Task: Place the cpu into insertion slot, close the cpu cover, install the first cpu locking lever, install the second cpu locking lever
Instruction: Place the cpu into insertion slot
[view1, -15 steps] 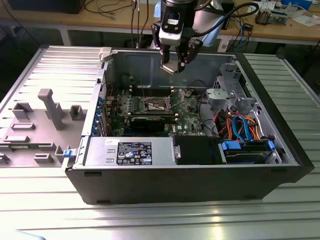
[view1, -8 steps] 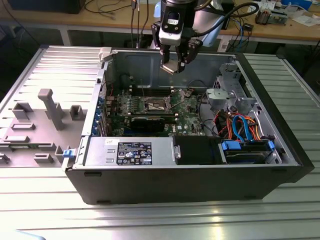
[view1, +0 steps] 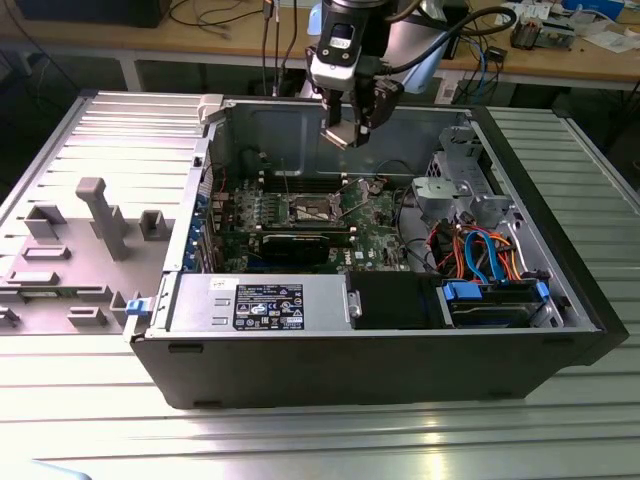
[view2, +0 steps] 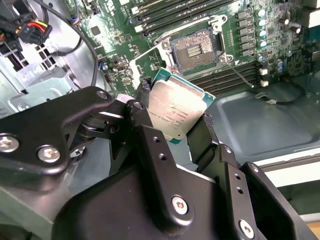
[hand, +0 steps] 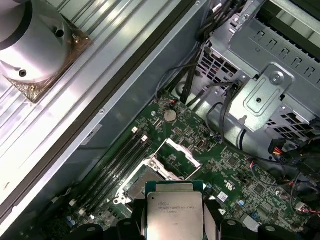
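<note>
Step 1 of 4 is in hand. The tool (view1: 345, 132) is clamped on the cpu (view2: 175, 111), gripping it by 2 opposite edges. It hangs over the open computer case (view1: 360, 350), well above the motherboard (hand: 235, 170). The insertion slot (view2: 195, 47) lies bare, and its cpu cover (hand: 178, 158) is swung up beside it. The chip is not yet seated. Seating it looks to call for squaring it to the socket frame, centring it over the recess and lowering it level and gently, since socket contacts likely bend easily.
</note>
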